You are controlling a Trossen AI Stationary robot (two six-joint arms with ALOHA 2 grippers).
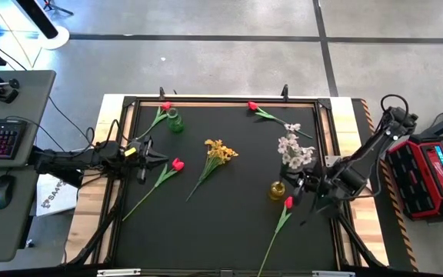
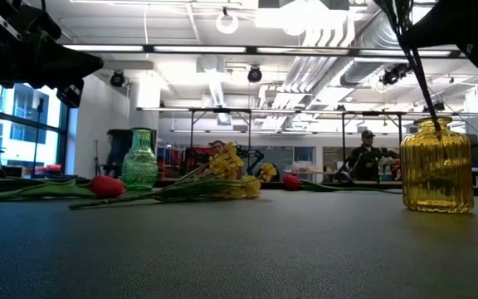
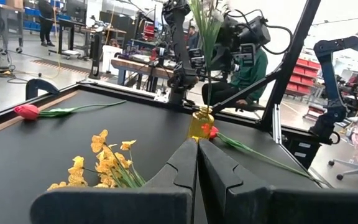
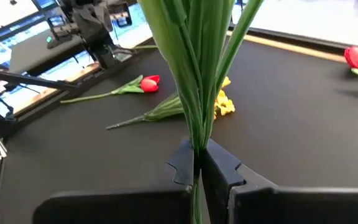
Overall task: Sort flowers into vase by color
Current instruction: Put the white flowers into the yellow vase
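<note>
The pale white-pink spray (image 1: pixel 294 150) stands upright with its stems in the yellow vase (image 1: pixel 277 190), near the table's right side. My right gripper (image 4: pixel 197 163) is shut on those stems above the vase. The yellow spray (image 1: pixel 220 151) lies mid-table. Red tulips lie flat on the mat: one by the green vase (image 1: pixel 175 121), one (image 1: pixel 177 164) just right of my left gripper (image 1: pixel 148 159), one (image 1: pixel 252 106) at the far edge, and one (image 1: pixel 288 202) beside the yellow vase. My left gripper is shut, holds nothing, and hovers over the table's left side. My right gripper pinches the bundle of green stems (image 4: pixel 194 134) of the white-pink spray between its two fingers, below the blooms. The fingers come about level from the table's right and lie across the stems. The spray stands upright, and its lower stems (image 2: pixel 416 79) reach down into the yellow vase (image 2: pixel 436 166).
The green vase (image 2: pixel 139 160) stands near the far left of the black mat (image 1: pixel 221 231). A raised frame rims the mat. A desk with keyboard and mouse sits left of the table and a red case to its right. People sit in the room beyond.
</note>
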